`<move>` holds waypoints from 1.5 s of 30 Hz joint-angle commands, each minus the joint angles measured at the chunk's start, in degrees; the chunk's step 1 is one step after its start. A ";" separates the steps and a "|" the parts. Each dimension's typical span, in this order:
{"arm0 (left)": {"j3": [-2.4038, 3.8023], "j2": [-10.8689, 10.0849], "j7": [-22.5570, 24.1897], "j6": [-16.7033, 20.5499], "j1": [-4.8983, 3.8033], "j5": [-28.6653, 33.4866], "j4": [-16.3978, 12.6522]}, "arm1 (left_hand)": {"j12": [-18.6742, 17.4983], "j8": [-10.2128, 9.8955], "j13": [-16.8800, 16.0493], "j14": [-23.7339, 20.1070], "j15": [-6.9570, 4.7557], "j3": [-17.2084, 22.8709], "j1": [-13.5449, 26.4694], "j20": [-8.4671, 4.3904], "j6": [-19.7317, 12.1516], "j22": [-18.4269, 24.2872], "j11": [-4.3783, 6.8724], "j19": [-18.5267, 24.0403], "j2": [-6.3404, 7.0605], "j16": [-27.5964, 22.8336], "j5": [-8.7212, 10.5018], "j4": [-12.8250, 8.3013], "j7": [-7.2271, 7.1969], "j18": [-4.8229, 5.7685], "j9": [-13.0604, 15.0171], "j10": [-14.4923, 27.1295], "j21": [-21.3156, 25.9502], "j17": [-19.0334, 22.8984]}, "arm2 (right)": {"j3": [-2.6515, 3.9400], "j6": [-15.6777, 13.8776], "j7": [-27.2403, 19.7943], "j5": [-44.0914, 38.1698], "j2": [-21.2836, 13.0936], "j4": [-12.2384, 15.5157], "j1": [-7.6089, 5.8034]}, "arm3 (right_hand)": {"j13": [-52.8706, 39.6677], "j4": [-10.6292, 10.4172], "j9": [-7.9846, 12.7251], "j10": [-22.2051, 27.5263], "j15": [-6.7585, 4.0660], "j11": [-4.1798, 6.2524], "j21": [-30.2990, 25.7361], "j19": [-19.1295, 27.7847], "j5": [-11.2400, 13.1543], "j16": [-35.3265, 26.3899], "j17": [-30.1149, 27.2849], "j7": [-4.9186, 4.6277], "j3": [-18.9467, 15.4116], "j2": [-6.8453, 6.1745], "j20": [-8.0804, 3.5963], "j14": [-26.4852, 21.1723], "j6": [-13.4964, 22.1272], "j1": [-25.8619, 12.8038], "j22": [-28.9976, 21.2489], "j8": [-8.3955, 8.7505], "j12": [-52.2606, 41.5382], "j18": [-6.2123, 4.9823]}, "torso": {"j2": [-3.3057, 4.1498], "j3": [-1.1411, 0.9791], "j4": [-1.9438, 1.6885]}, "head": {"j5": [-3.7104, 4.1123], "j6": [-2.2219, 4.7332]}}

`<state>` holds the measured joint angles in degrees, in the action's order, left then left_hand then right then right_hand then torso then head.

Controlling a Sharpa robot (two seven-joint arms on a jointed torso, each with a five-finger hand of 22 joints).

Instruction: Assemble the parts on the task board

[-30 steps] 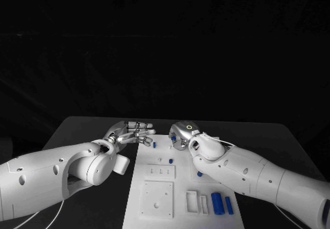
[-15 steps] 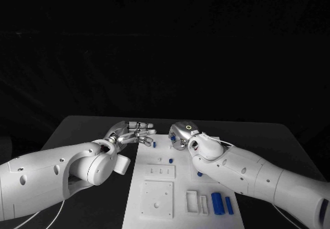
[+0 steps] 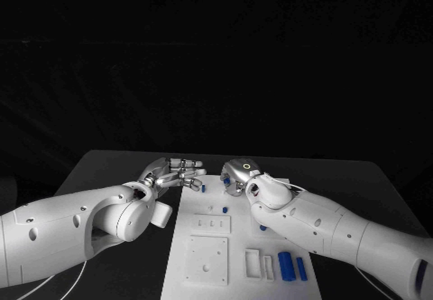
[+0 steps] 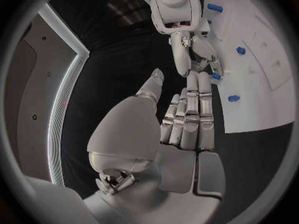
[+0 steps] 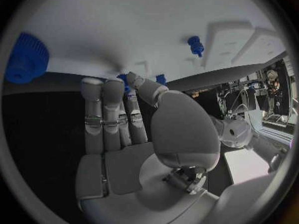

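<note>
Comparing this moment with the one a second before, almost no change is found. The black table [image 3: 108, 169] and the white task board [image 3: 203, 206] are seen in the same place. The left arm [image 3: 72, 225] and right arm [image 3: 343, 231] are shifted only very slightly, and both are kept reaching to the board's far end.

The left hand [image 3: 176, 173] is held at the board's left edge, its fingers stretched out and the thumb apart, and nothing is gripped in it. The right hand [image 3: 239, 178] is bent down over the far end of the board, its fingertips brought close round a small blue part [image 3: 226, 181]. That part is pinched, not only touched.

Another small part [image 3: 204, 187] is seen on the board between the two hands, and two blue cylinders [image 3: 285, 265] are left lying at the board's near end, well apart from both hands.

From so small a shift, a slow and careful setting down of the held part at the far end is judged to be under way, with most of the assembly not yet done.
</note>
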<state>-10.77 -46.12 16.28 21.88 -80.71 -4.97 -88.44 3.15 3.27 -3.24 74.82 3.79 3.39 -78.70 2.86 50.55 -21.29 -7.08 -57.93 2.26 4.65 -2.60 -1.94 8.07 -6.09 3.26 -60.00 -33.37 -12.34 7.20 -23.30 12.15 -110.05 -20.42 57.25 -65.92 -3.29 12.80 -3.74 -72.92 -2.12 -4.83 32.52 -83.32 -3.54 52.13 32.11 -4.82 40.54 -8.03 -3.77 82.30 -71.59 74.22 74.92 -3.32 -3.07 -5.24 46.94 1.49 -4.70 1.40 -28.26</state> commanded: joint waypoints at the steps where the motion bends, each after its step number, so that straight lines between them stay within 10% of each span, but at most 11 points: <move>1: 0.06 0.21 0.22 -0.80 -0.16 -0.25 0.01 | 0.19 0.01 -0.09 -0.31 0.09 -0.12 -0.26 -0.10 -0.15 -0.09 0.05 0.31 0.13 -0.22 -0.22 0.28 -0.09 0.18 0.04 0.40 -0.18 -0.07 | -0.03 1.57 -0.59 -0.13 0.20 -0.27 0.06 | -0.20 -0.11 -0.05 -2.86 -0.29 2.53 -0.39 -0.31 -0.29 -0.28 -0.02 -0.17 -0.37 0.51 -0.01 -0.04 -0.21 0.29 3.25 -0.28 -0.26 -0.74 | 0.04 0.01 0.05 | 0.00 -0.03; 8: 0.06 0.27 0.20 -0.81 -0.16 -0.25 0.09 | 0.19 0.01 -0.09 -0.31 0.09 -0.12 -0.26 -0.10 -0.15 -0.09 0.05 0.31 0.13 -0.22 -0.22 0.28 -0.09 0.18 0.04 0.40 -0.18 -0.07 | -0.04 2.26 -0.59 0.85 0.34 -0.97 0.06 | -0.14 -0.42 0.11 0.73 0.53 1.48 -2.01 -0.08 -0.29 -0.58 -0.19 -1.09 -0.50 0.29 0.57 -0.02 2.94 -0.30 2.89 -0.20 -0.26 -0.98 | 0.07 0.00 0.12 | -0.07 -0.13; 12: 0.06 0.24 0.19 -0.78 -0.16 -0.25 0.10 | 0.19 0.01 -0.09 -0.31 0.09 -0.12 -0.26 -0.10 -0.15 -0.09 0.05 0.31 0.13 -0.22 -0.22 0.28 -0.09 0.18 0.04 0.40 -0.18 -0.07 | -0.04 0.45 -0.97 2.50 0.16 -1.07 0.06 | -0.06 -2.10 0.21 7.78 1.42 -0.13 -7.38 0.26 -1.79 -1.49 -0.82 -0.95 -2.57 -2.15 1.53 -0.27 8.34 -2.92 1.00 -0.17 -0.28 -2.18 | 0.06 0.00 0.20 | -0.17 -0.09; 19: 0.06 0.08 0.10 -0.63 -0.16 -0.25 0.30 | 0.20 -0.01 -0.10 -0.31 0.16 -0.10 -0.26 -0.08 -0.58 -0.10 -0.10 0.32 0.25 -0.23 -0.22 0.31 0.17 0.18 0.01 0.66 -0.21 -0.07 | 0.05 -3.54 -2.06 5.74 -1.67 1.53 0.05 | -0.13 -8.36 0.19 13.83 2.11 -1.53 -17.41 -1.93 -3.58 -3.07 -2.61 0.33 -17.59 -2.90 2.52 0.02 10.75 -0.66 -5.74 -0.23 -0.44 -3.93 | 0.08 -0.08 0.25 | -0.32 -0.05; 26: 0.06 -0.18 0.06 -0.48 -0.19 -0.25 0.35 | 0.20 -0.02 -0.10 -0.35 0.17 -0.04 -0.31 -0.04 -0.64 -0.08 -0.12 0.37 0.33 -0.25 -0.22 0.33 0.11 0.17 0.01 0.75 -0.18 -0.06 | 2.53 -4.33 -1.99 6.82 -4.80 6.22 0.03 | -0.06 -10.99 0.20 13.31 2.00 -1.40 -18.28 -2.57 -4.64 -2.78 -2.81 0.07 -19.67 -3.37 2.50 0.02 10.59 0.87 -6.52 -0.22 -0.26 -3.95 | 0.05 -0.12 0.47 | -0.29 0.35; 35: 0.06 -0.41 0.31 -0.61 -0.30 -0.24 0.83 | 0.19 0.00 -0.09 -0.33 0.20 0.12 -0.38 -0.02 -0.52 -0.07 -0.20 0.35 0.53 -0.24 -0.22 0.48 0.12 0.14 0.02 0.92 -0.17 -0.05 | 7.53 -0.34 -0.56 6.54 -11.77 12.42 -0.05 | -0.11 -9.99 0.14 6.07 1.09 0.35 -17.09 -2.68 -4.68 -2.60 -2.76 -1.49 -15.53 -3.51 1.65 0.29 8.45 -0.02 -5.79 -0.24 -0.18 -2.73 | -0.36 -0.37 1.46 | -0.38 0.65; 40: 0.05 -0.59 0.50 -0.74 -0.32 -0.23 1.10 | 0.20 0.00 -0.10 -0.36 0.32 0.26 -0.41 0.07 -0.47 -0.04 -0.40 0.37 0.74 -0.26 -0.22 0.59 0.17 0.08 0.02 1.21 -0.13 -0.03 | 8.44 2.58 -0.67 7.68 -15.13 13.42 -0.13 | -0.25 -10.51 0.10 1.56 0.37 1.50 -16.00 -2.50 -5.16 -2.54 -2.50 -1.48 -14.47 -4.72 0.97 0.25 7.99 -1.97 -5.03 -0.28 -0.18 -1.75 | -0.72 -0.44 2.16 | -0.48 0.52; 42: 0.05 -0.71 0.56 -0.81 -0.32 -0.23 1.14 | 0.20 0.00 -0.10 -0.36 0.32 0.26 -0.41 0.07 -0.47 -0.04 -0.40 0.37 0.74 -0.26 -0.22 0.59 0.17 0.08 0.02 1.21 -0.13 -0.03 | 8.61 3.68 -0.90 8.19 -16.17 13.68 -0.15 | -1.45 -11.40 0.08 -5.96 -1.30 3.88 -16.41 -2.29 -0.26 -2.95 -2.47 -0.89 -17.24 -4.20 -0.37 0.02 7.76 -2.21 -5.07 -0.29 -1.03 -0.99 | -0.74 -0.60 2.43 | -0.69 0.44; 45: 0.04 -0.86 0.59 -0.95 -0.32 -0.23 1.23 | 0.20 0.00 -0.10 -0.36 0.32 0.26 -0.41 0.07 -0.47 -0.04 -0.40 0.37 0.74 -0.26 -0.22 0.59 0.17 0.08 0.02 1.21 -0.13 -0.03 | 8.76 5.93 -1.34 9.88 -17.44 13.84 -0.14 | -6.47 -11.57 0.07 -13.11 -2.74 5.68 -16.69 -2.46 0.33 -3.73 -2.28 -0.42 -24.26 -3.56 -2.22 0.22 8.24 -0.53 -5.21 -0.34 -2.39 1.09 | -0.76 -0.84 2.64 | -0.77 0.31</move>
<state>-10.78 -47.00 16.21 21.84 -80.89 -5.00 -87.16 3.15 3.27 -3.24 74.60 4.00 3.59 -78.93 2.86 50.33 -21.33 -7.60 -57.94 2.49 4.65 -2.60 -1.74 8.28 -6.09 3.26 -59.07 -33.36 -12.33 15.93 -21.77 11.25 -102.14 -37.64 70.92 -66.08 -10.10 1.27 -3.61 -83.61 -4.74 0.68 15.91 -83.93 -3.33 48.62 29.86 -5.34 16.66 -11.48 -5.87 82.61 -63.29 73.17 69.80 -3.33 -6.29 -4.74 46.27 0.91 -2.49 0.73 -27.83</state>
